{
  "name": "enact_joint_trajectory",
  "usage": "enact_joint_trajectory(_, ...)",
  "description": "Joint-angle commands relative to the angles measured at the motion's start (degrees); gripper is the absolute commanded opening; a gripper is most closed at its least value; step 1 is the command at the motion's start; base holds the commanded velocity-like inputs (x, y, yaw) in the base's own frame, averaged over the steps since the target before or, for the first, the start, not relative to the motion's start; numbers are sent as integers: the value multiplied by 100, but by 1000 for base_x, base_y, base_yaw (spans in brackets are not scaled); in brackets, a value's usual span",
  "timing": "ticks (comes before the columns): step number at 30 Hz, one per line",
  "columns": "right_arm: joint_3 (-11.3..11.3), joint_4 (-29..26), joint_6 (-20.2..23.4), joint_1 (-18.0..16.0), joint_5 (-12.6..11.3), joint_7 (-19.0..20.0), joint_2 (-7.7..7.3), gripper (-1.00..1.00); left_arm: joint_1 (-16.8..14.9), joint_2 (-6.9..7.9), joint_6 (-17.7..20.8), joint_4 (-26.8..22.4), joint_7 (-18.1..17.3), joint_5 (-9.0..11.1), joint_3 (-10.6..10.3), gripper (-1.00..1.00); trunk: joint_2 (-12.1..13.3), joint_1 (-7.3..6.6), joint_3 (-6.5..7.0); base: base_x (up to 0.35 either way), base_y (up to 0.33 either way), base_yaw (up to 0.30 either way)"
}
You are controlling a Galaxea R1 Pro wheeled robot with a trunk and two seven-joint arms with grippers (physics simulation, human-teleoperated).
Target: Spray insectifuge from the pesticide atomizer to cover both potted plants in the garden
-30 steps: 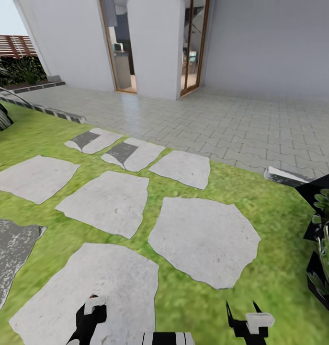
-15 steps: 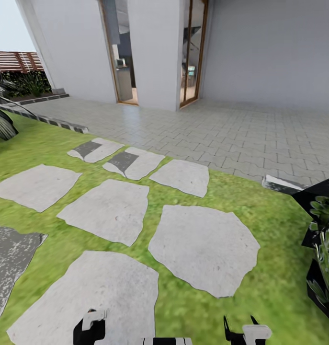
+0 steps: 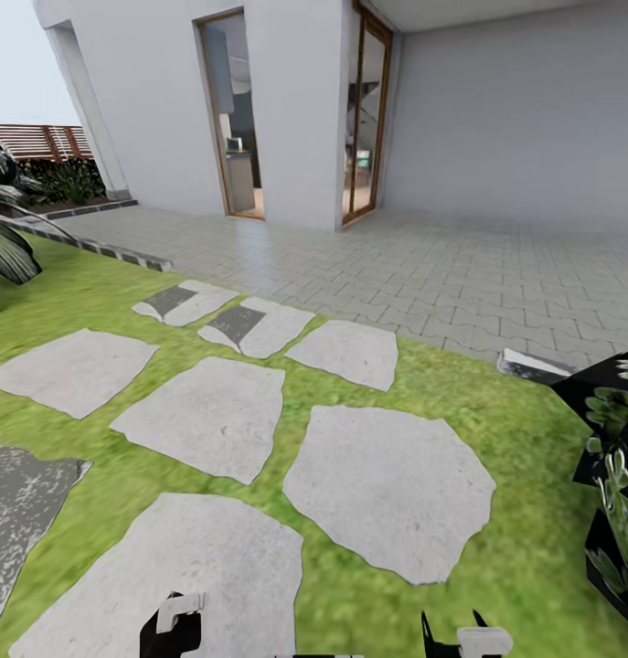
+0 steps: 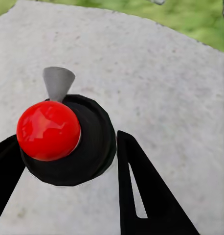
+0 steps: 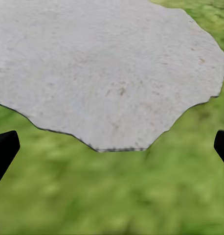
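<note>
So we're out in the garden (image 3: pixel 496 402), green lawn with a bunch of flat grey stepping stones (image 3: pixel 387 484) scattered over it, and past the lawn's far edge there's a grey paved terrace (image 3: pixel 460 265) running up to a white house (image 3: pixel 295 110) with tall glass doors (image 3: pixel 364 119). Way off at the far left corner you can see a brown slatted fence (image 3: pixel 30 142), with some dark palm fronds (image 3: pixel 3 228) poking in at the left edge of the lawn. At the right edge of the lawn there's a leafy plant (image 3: pixel 620 475), pale green leaves, in a black angular container (image 3: pixel 588 393); honestly can't tell if it's one of the ones meant to get sprayed. The left gripper (image 3: pixel 172 626) hangs low over the nearest big stone (image 3: pixel 167 567). On its wrist cam, the gripper (image 4: pixel 68 137) has a round black thing (image 4: pixel 95 147) between its fingers, with a shiny red ball (image 4: pixel 47 129) on top and a little grey cone (image 4: pixel 58 82) sticking out. No idea what that is, and I can't tell whether the fingers are actually clamped on it. The right gripper (image 3: pixel 452 631) is over the grass near the lawn's near edge. On its own cam, that gripper (image 5: pixel 112 142) has fingers spread wide with nothing between them, looking down at grass (image 5: pixel 112 196) and the edge of a stone (image 5: pixel 107 63).
</note>
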Motion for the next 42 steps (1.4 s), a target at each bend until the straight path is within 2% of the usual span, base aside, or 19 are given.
enact_joint_trajectory(1, 0, 5, -7, -3, 61, -51, 0, 100, -2, 1, -20, 4, -4, 55, -13, -100, 40, -24, 14, 0, 0, 0)
enact_joint_trajectory(28, 5, 42, -7, -3, 61, -51, -9, 100, -2, 1, -20, 9, 4, 52, -13, -100, 1123, -617, 499, 0, 0, -1)
enact_joint_trajectory(35, 5, 43, -6, -3, 61, -51, -9, 100, -2, 1, -20, 11, 4, 53, -13, -100, 1404, -770, 643, 0, 0, -165)
enact_joint_trajectory(42, 5, 43, -7, -3, 61, -51, -9, 100, 40, 6, -43, 3, -4, 60, -13, -100, 1404, -770, 673, -16, 15, -231)
